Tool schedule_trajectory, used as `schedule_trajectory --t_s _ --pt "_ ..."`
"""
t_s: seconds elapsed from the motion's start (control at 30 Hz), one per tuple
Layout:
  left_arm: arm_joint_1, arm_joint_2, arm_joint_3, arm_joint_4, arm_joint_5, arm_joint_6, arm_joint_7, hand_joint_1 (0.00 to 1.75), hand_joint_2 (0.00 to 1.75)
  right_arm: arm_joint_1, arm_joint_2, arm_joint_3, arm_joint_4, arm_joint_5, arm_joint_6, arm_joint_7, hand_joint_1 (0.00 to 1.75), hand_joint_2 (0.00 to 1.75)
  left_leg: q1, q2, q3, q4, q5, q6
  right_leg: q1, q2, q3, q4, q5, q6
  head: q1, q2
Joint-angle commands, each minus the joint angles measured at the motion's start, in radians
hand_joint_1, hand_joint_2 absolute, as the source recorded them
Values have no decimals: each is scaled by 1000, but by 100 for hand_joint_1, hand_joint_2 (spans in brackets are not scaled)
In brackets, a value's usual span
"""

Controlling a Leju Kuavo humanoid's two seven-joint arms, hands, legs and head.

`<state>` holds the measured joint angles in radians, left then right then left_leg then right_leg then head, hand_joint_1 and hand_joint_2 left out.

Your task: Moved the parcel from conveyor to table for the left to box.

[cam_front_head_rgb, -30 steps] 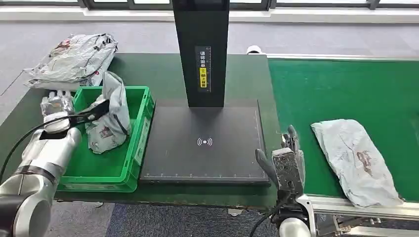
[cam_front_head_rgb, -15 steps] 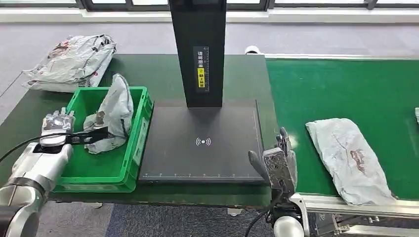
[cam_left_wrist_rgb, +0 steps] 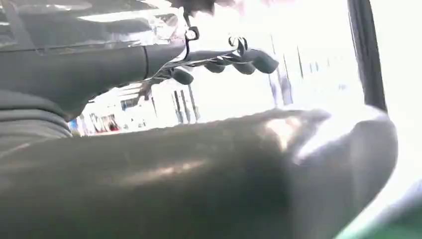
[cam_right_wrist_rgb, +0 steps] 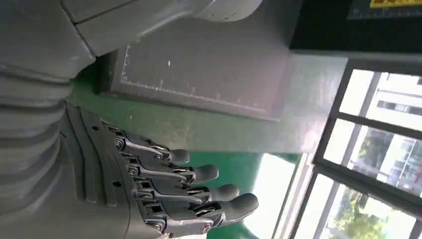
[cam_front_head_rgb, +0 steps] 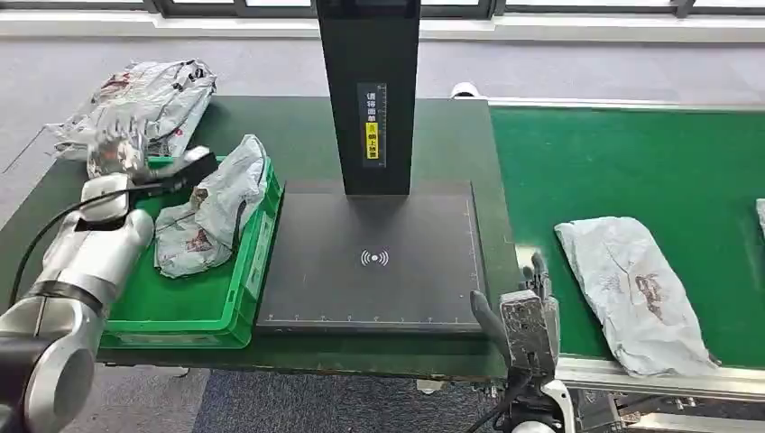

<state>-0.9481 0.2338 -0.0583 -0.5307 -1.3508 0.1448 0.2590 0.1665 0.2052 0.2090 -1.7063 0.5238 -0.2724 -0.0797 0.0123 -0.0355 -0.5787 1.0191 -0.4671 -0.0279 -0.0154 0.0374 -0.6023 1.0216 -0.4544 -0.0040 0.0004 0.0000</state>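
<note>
Left hand (cam_front_head_rgb: pixel 115 149) hovering released above green crate (cam_front_head_rgb: pixel 236 302) holding grey parcel (cam_front_head_rgb: pixel 209 216), right hand (cam_front_head_rgb: pixel 528 311) waiting released beside conveyor (cam_front_head_rgb: pixel 631 153).

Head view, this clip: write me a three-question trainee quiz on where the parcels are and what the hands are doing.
1. True or false: the parcel on the conveyor lies on the black scan pad.
2. Where is the crumpled parcel nearest the left hand?
A. in the green crate
B. on the conveyor belt
C. on the floor
3. Fill in: the right hand, between pad and belt, holds ____.

Key: 1 false; 2 A; 3 nothing, its fingers are apart and empty.
</note>
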Motion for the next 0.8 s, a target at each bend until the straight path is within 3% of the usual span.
schedule_trajectory --t_s 0.03,0.17,0.27,0.37,0.47,0.57,0.63,0.73,0.77,0.8 --pt "-26 -124 184 -278 339 125 -206 0 0 -13 -45 -40 15 -13 -14 4 0 175 1 3 0 -1 1 2 1 -3 1 -3 1 0 0 0" --pt "-3 -165 188 -339 663 -5 -306 0 0 -11 -49 -45 29 -23 -30 -6 0 175 0 0 0 -1 1 2 1 -5 1 -3 0 0 0 0" --pt "14 -170 172 -369 692 13 -316 0 0 -14 -46 -45 34 -22 -31 -6 0 175 1 1 1 -1 0 2 1 -4 1 -3 1 0 0 0" --pt "119 -185 158 -537 827 100 -370 0 0 -36 -49 -65 75 -40 4 -12 0 175 1 3 1 -2 0 2 1 -3 1 -4 1 1 0 0" --pt "128 -182 152 -549 832 102 -366 0 0 -39 -48 -69 80 -42 6 -16 0 175 0 6 2 -2 0 1 1 1 1 -3 1 0 0 0" --pt "145 -195 171 -583 911 123 -398 0 0 -41 -49 -77 89 -16 4 5 0 175 0 3 1 -2 0 2 1 -4 1 -3 1 0 0 0" --pt "274 -213 180 -717 1121 92 -448 0 0 -82 -60 -137 151 142 -42 117 0 175 0 2 1 -2 1 2 1 -4 1 -3 1 0 0 0" --pt "597 -277 85 -938 1338 -59 -530 0 0 -162 -122 -302 245 501 -15 338 0 175 -2 8 7 -7 0 2 -1 3 5 -7 2 1 0 0" --pt "659 -301 30 -953 1345 -94 -555 0 175 -186 -145 -364 272 551 16 358 0 175 -3 9 12 -12 1 4 -2 3 10 -13 4 2 0 0" --pt "706 -328 -26 -947 1354 -139 -564 0 175 -215 -188 -418 316 659 65 426 0 175 -4 5 10 -9 0 3 -3 1 9 -9 1 2 0 0"
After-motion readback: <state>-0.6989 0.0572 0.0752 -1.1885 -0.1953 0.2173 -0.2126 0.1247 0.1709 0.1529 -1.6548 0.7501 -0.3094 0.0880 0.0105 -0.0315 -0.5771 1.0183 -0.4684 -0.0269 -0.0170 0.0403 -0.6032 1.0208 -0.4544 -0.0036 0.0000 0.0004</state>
